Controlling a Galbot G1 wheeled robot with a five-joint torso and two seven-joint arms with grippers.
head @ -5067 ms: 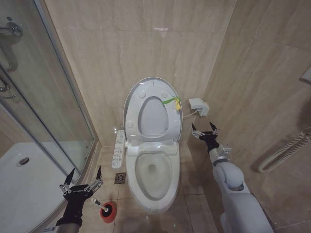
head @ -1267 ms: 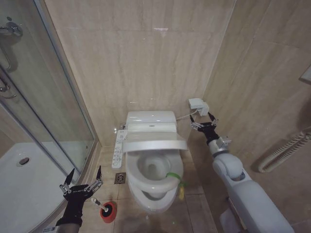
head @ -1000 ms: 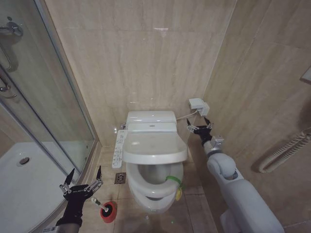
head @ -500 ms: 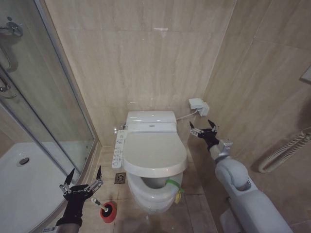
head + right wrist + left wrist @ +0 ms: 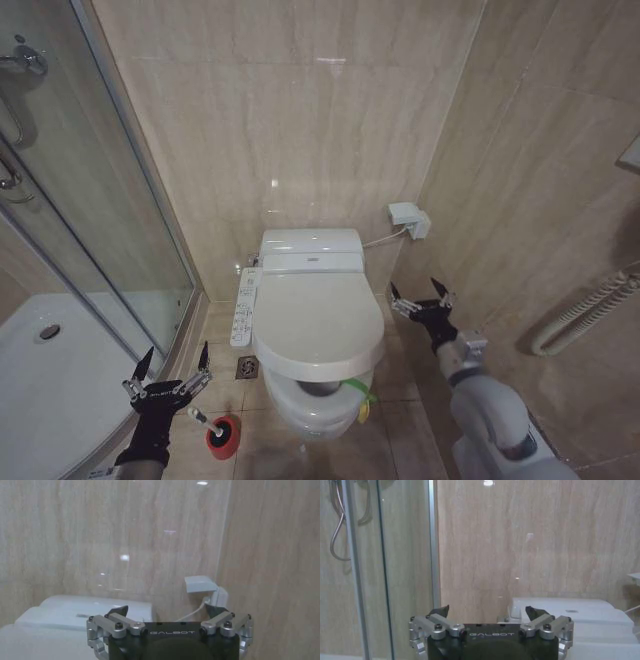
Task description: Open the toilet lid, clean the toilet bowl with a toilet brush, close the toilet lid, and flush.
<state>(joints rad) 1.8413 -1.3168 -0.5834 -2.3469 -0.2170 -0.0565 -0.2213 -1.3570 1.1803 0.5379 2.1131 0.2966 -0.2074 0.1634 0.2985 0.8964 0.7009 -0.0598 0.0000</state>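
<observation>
Glossy beige marble-look wall tiles [image 5: 330, 130] meet in a corner, catching small ceiling-light reflections. A curved glass shower enclosure with metal frame [image 5: 110, 200] stands left over a white shower tray [image 5: 50, 370]. Beige floor tiles [image 5: 390, 370] lie below.

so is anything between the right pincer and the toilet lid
Nothing visible. The right pincer hangs open beside the toilet lid, off its right edge, with only bare air between them above the floor. The lid is still coming down over the toilet bowl. The left pincer waits open above the toilet brush.
</observation>
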